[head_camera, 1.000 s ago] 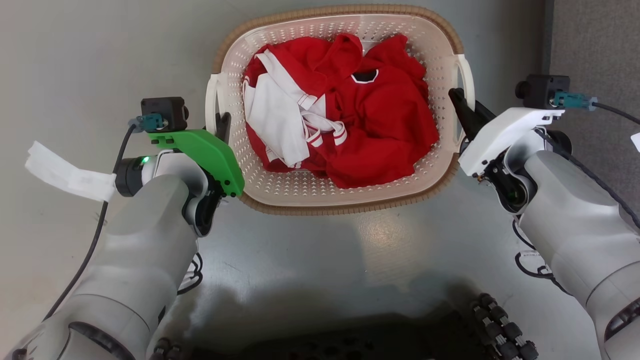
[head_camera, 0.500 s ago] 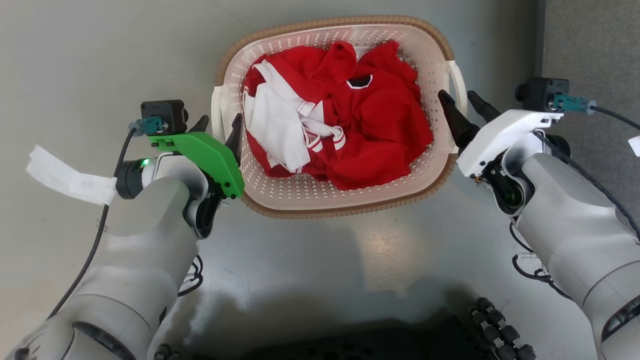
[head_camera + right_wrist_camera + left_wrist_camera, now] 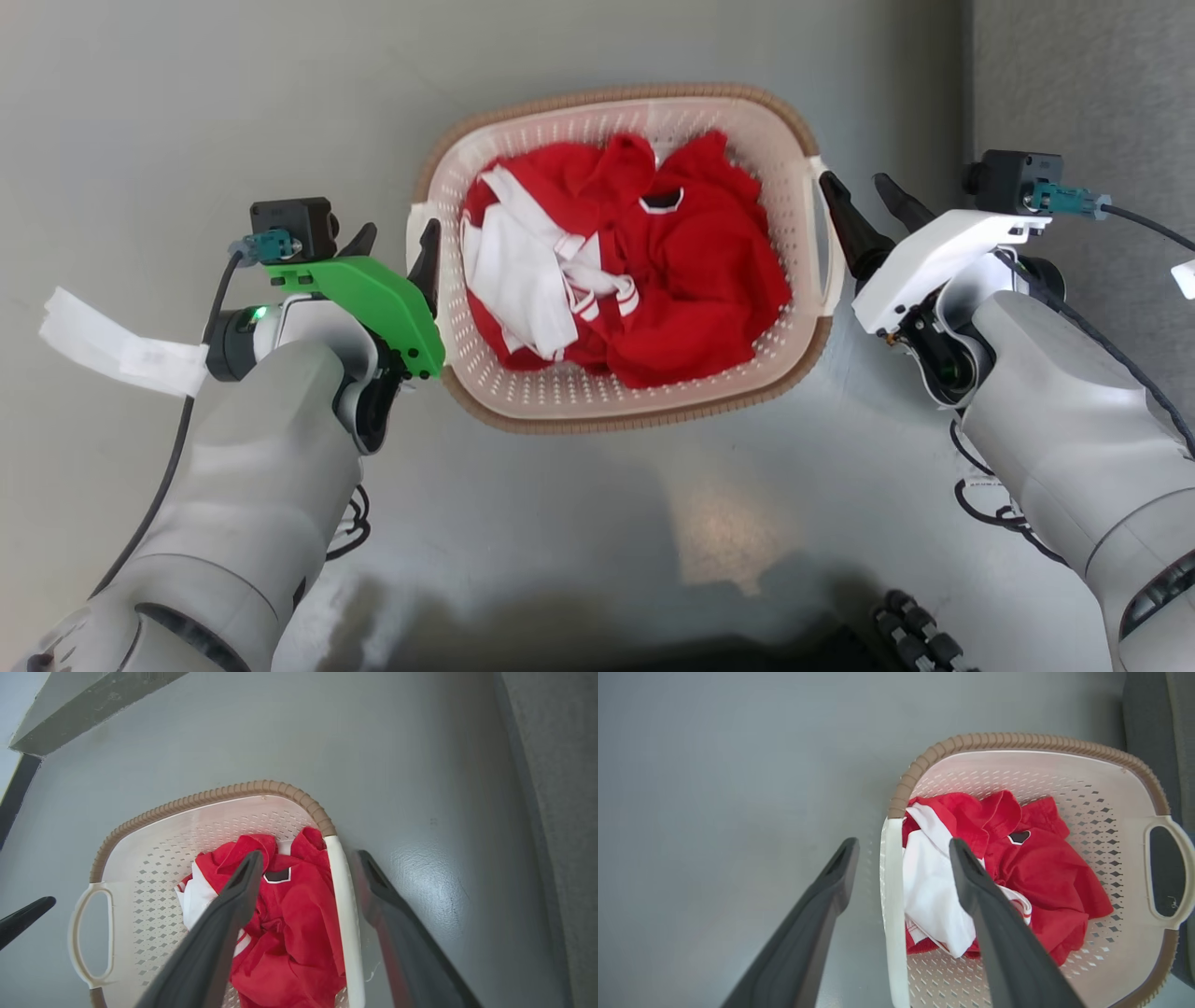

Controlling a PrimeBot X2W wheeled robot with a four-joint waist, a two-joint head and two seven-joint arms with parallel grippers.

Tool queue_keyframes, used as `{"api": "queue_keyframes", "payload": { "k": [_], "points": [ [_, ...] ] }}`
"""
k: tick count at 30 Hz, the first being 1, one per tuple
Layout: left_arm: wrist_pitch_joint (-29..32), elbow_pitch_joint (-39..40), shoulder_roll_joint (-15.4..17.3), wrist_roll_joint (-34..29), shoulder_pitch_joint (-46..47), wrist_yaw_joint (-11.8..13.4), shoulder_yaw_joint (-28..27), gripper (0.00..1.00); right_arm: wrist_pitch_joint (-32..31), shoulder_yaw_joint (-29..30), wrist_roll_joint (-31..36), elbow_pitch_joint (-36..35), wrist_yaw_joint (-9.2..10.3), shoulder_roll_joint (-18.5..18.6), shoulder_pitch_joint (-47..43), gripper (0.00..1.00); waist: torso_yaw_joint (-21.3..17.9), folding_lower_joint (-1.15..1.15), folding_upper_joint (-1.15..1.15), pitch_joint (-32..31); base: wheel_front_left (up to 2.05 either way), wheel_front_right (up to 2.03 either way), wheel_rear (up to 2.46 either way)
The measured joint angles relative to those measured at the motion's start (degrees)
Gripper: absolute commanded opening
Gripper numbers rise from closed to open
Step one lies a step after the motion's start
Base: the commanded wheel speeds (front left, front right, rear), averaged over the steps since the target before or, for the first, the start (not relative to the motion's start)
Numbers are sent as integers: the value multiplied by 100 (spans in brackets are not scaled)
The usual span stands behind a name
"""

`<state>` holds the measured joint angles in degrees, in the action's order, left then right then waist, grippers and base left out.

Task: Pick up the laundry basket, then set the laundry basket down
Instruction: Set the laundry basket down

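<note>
Releasing the cream-white perforated plastic laundry basket (image 3: 597, 397) onto the grey floor (image 3: 187, 93), with left gripper (image 3: 400, 229) and right gripper (image 3: 851, 182) newly spread astride its handles (image 3: 892, 882). Likely leaves only withdrawal.

open floor (image 3: 187, 93) around laundry basket (image 3: 653, 399)

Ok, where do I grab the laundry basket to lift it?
Grip the laundry basket by its left handle and right handle, one gripper each, descending from above. Each is a thin white bar standing off the wall; the open left gripper and right gripper straddle them.
</note>
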<state>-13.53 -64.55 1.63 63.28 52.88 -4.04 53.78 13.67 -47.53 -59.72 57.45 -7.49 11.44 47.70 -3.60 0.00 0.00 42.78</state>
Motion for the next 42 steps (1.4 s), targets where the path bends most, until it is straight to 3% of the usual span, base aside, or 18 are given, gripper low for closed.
{"api": "queue_keyframes", "payload": {
  "k": [13,21,30,42],
  "points": [
    [-74,93,-2,-68,-227,-105,-157,100,60,16,-10,-281,0,70,-277,100,-8,0,0,-929,0,0,0],
    [-74,634,133,-276,-329,-131,-790,100,66,476,97,-826,0,210,-431,100,-16,0,0,-1546,0,0,0],
    [-74,1276,314,-867,-755,-156,-1251,100,67,1033,753,-1272,0,495,-856,100,-17,-1,0,-2249,0,0,0],
    [-74,2234,461,-1586,-1706,-40,-1987,100,67,2036,1378,-2081,3,502,-1749,100,39,-1,0,-3110,0,0,0]
  ]
}}
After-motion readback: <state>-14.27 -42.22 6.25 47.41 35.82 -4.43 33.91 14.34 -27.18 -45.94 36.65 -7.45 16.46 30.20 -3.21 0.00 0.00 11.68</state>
